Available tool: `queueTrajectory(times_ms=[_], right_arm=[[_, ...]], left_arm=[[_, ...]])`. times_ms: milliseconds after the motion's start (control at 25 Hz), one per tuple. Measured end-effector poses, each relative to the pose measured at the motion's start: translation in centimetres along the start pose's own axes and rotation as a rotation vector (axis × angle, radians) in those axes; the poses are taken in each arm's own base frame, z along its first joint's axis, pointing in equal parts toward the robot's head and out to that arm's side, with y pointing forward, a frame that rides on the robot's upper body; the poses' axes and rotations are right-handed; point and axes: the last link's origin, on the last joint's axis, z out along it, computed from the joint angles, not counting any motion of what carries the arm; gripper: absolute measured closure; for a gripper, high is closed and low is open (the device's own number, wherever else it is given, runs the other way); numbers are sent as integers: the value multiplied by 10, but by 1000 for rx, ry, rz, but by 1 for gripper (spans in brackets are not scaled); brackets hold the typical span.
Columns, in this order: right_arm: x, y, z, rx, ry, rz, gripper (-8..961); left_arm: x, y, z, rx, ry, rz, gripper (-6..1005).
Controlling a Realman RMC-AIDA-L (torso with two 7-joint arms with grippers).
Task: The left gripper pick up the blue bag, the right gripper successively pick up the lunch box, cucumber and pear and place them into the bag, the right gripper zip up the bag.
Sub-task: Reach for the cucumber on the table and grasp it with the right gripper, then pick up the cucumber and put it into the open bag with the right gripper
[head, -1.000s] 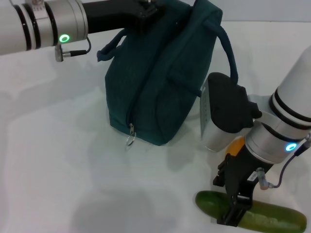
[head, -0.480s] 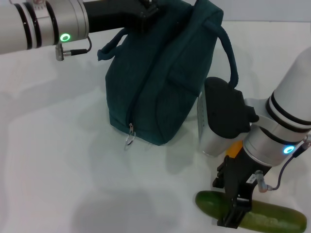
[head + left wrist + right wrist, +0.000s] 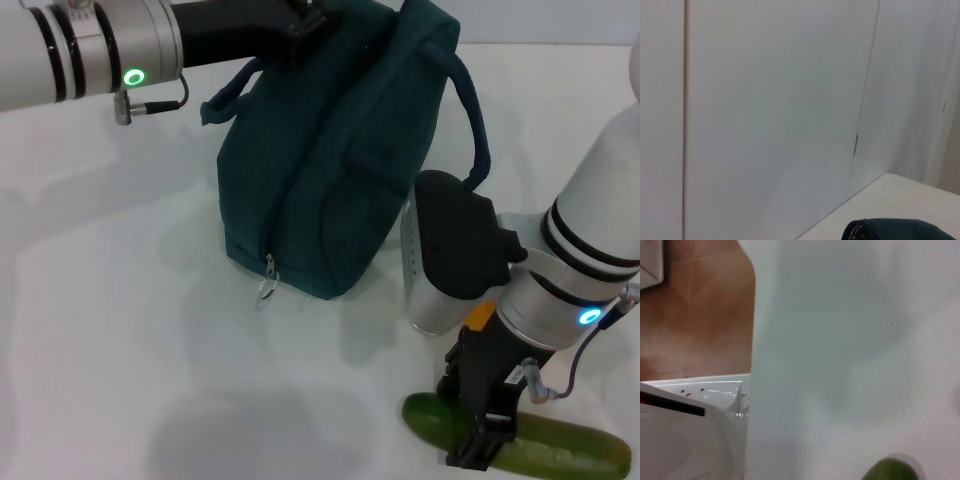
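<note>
Nearest of all, at the near right of the table [image 3: 110, 340], lies the cucumber [image 3: 560, 452], its long axis running left to right and dipping slightly nearer toward the right end. The right gripper [image 3: 484, 440] stands straight down on it, close to the left end, with its fingers across the short width, one on the far side and one on the near side. That crossing is what the lift depends on: the jaws meet the long axis square, but well off the middle, so the longer right part would likely sag once raised. Whether the fingers are clamped on the skin or only straddling it I cannot tell (the right wrist view shows just a green tip and bare table).

Farther back, to the left of that arm, the bag [image 3: 320, 170] stands on the table with its zipper side facing the near edge and its ring pull hanging low. At the far left, the left gripper [image 3: 300, 18] is at the bag's top; its fingers are closed on the fabric. Neither lunch box nor pear is visible.
</note>
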Motion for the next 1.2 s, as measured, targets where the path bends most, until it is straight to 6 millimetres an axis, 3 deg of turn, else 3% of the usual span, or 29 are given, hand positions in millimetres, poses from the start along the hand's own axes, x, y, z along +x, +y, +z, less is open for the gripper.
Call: queueTrajectory(times_ms=[280, 720, 920, 1200], right_arm=[[1, 1, 2, -1, 8, -3, 206], [-2, -1, 2, 13, 28, -23, 207], [-2, -1, 1, 13, 30, -23, 348], [-5, -9, -12, 33, -47, 18, 354]], left_arm=[[0, 0, 0, 1, 3, 1, 920], [-1, -2, -1, 15, 4, 8, 920], [-1, -2, -2, 18, 13, -1, 920], [-1, -2, -2, 18, 14, -1, 920]])
